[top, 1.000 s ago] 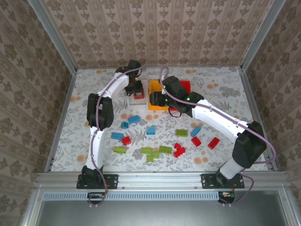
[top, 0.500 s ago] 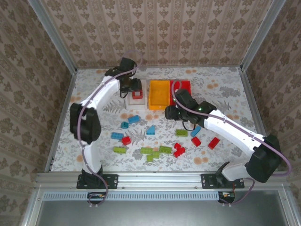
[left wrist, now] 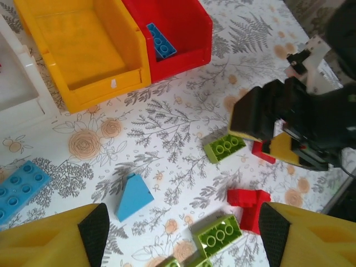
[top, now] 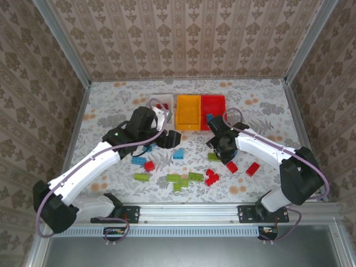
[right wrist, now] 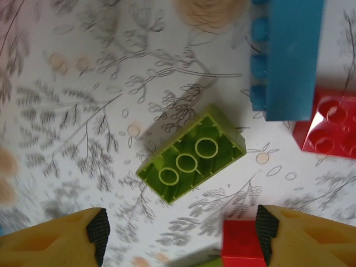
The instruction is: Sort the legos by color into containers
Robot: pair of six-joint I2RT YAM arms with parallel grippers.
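A lime green brick [right wrist: 192, 153] lies uncovered on the table [right wrist: 83, 111], near a blue brick [right wrist: 289, 55] and a red brick [right wrist: 328, 125]. It sits under the right gripper [right wrist: 182, 236], whose fingers are spread wide. The left gripper [left wrist: 183, 228], equally spread and empty, hovers near the yellow bin.

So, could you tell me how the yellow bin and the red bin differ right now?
The yellow bin looks empty; the red bin holds a blue brick. The yellow bin sits between the white bin and the red bin, which ends the row. Both are open, rectangular and alike in size.
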